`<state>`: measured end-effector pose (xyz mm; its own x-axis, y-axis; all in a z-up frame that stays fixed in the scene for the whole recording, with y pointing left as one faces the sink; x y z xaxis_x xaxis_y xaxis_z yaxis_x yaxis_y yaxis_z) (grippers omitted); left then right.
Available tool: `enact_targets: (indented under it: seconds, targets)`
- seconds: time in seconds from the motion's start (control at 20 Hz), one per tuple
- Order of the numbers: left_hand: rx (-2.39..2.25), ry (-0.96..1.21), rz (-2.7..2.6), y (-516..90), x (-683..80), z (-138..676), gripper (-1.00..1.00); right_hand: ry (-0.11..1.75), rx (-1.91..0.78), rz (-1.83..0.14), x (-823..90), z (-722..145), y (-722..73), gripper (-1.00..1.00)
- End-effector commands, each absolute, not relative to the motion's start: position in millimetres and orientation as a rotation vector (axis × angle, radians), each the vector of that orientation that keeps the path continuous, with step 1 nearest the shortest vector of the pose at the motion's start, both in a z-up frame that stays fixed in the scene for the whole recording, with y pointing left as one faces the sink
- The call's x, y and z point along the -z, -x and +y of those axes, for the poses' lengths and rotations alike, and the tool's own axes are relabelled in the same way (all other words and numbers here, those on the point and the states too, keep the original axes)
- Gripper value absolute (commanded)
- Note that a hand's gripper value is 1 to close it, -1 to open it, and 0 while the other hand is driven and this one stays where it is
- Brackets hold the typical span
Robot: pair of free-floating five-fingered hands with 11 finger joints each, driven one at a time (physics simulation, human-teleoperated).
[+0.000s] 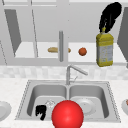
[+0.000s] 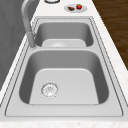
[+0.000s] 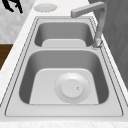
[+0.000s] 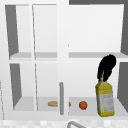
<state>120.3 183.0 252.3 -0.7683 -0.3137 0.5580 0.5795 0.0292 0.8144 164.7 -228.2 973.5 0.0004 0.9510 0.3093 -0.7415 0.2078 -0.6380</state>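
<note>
Right hand (image 1: 110, 15) clamped on top of yellow bottle (image 1: 104, 50) at two o'clock, left hand (image 1: 41, 111) curled, holding nothing, at seven o'clock by red ball (image 1: 67, 115).

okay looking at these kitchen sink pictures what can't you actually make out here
- Front view: the red ball covers the sink's front middle.
- Front view: the left hand is too dark to read its fingers.
- Upper view: the right hand covers the yellow bottle's cap.
- Upper view: the cabinet door's edge cuts across the bread roll.
- Left side view: food on the small plate is too small to identify.
</note>
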Motion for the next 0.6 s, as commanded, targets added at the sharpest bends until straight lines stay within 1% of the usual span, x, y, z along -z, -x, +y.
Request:
enact_targets:
  seconds: [0.0, 0.25, 0.55]
  targets:
    - [1.807, 0.272, -1.679, -120.3, -252.3, 183.0, 0.0, 0.372, -1.323, -0.811, -987.9, -218.2, -189.7, 1.0]
    - [1.807, 0.272, -1.679, -120.3, -252.3, 183.0, 0.0, 0.372, -1.314, -0.846, -983.6, -208.7, -225.4, 1.0]
    - [1.807, 0.272, -1.679, -120.3, -252.3, 183.0, 0.0, 0.39, -1.33, -0.86, -950.5, -207.0, -273.8, 1.0]
